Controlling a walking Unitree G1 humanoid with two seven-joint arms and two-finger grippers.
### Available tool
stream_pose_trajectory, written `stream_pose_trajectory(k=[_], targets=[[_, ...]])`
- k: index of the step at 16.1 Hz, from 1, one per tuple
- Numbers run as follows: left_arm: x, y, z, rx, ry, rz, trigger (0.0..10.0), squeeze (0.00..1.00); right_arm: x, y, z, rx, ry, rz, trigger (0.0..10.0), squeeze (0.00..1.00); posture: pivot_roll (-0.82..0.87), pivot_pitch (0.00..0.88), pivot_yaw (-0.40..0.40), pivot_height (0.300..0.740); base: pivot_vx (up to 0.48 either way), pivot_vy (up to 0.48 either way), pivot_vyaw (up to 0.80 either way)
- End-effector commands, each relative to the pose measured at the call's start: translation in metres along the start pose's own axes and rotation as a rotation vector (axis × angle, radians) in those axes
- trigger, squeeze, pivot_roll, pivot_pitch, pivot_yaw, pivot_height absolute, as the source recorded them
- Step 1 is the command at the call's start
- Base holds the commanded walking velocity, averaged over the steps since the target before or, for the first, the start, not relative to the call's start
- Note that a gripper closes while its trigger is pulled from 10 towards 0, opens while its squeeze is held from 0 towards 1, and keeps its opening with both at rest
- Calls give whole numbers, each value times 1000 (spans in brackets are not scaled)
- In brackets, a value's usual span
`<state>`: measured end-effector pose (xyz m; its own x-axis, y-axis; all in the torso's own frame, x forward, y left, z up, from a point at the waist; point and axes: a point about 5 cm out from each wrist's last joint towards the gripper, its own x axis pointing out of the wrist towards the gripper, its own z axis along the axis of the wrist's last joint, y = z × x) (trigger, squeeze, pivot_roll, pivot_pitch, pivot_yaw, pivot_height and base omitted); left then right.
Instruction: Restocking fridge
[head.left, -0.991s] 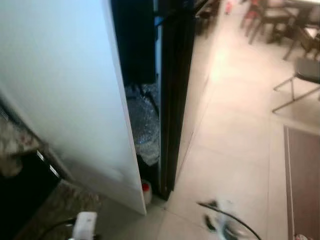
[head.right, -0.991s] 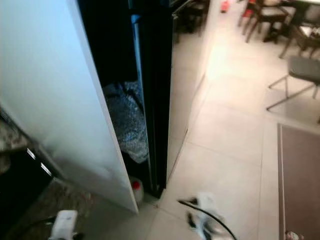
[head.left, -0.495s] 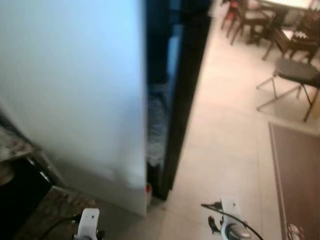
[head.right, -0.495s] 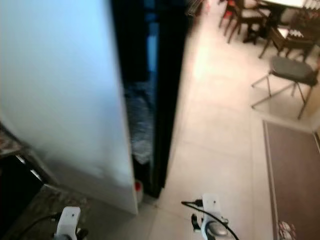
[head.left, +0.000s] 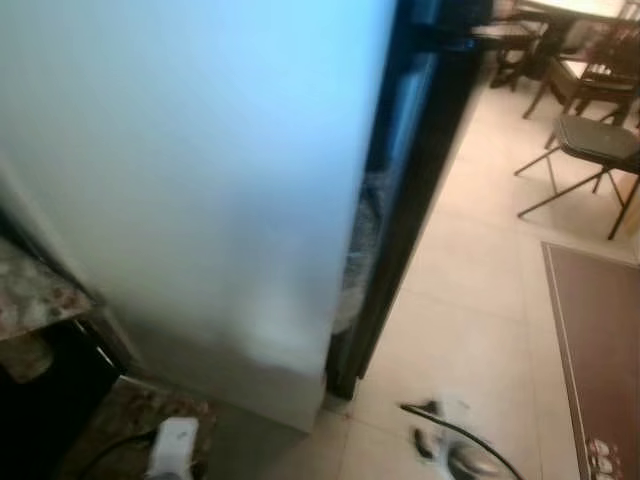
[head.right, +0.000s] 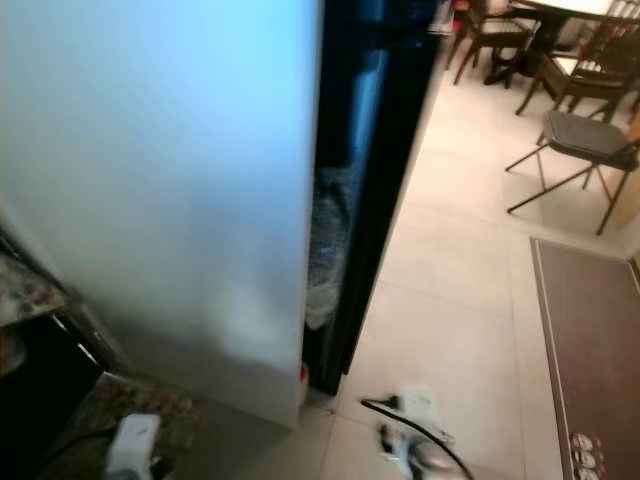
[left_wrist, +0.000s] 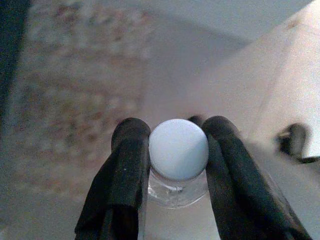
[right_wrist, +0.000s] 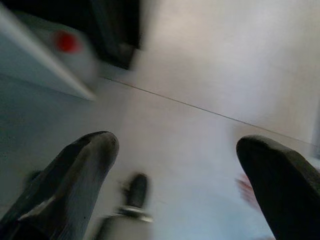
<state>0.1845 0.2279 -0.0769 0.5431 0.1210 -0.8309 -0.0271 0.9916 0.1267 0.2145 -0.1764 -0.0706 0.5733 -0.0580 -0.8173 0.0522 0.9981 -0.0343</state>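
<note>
A white fridge door (head.left: 200, 180) stands ajar before me, with a dark narrow gap (head.right: 345, 220) beside it where a crinkled silvery bag (head.right: 325, 250) shows inside. My left gripper (left_wrist: 175, 150) is shut on a clear bottle with a white cap (left_wrist: 178, 149), held low above a patterned mat. The left arm's white wrist (head.left: 172, 445) sits at the bottom left of the head views. My right gripper (right_wrist: 177, 170) is open over the pale floor tiles, nothing between its fingers (right_wrist: 75, 170). Its wrist (head.left: 450, 445) is blurred at the bottom.
A stone counter edge (head.left: 35, 300) and a dark cabinet lie at the left. Chairs (head.left: 590, 150) and a dining table stand at the back right. A brown rug (head.left: 595, 350) runs along the right. A red-capped jug (right_wrist: 67, 47) sits by the fridge's foot.
The view has swung so the white door fills more of the picture and the dark gap sits further right. Both arms stay low at the bottom edge.
</note>
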Motion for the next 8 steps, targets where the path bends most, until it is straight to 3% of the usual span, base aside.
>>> stream_pose_trajectory(k=[1,8], targets=[[0,-6,-1,5,6,-13,10000,0,-1,-7,-2,8,3,-22,10000,0,85,0,-8,740,0,0,0],[0,-3,-2,4,4,-3,10000,0,-1,-7,-3,118,-43,-95,10000,0,70,0,9,740,0,0,0]])
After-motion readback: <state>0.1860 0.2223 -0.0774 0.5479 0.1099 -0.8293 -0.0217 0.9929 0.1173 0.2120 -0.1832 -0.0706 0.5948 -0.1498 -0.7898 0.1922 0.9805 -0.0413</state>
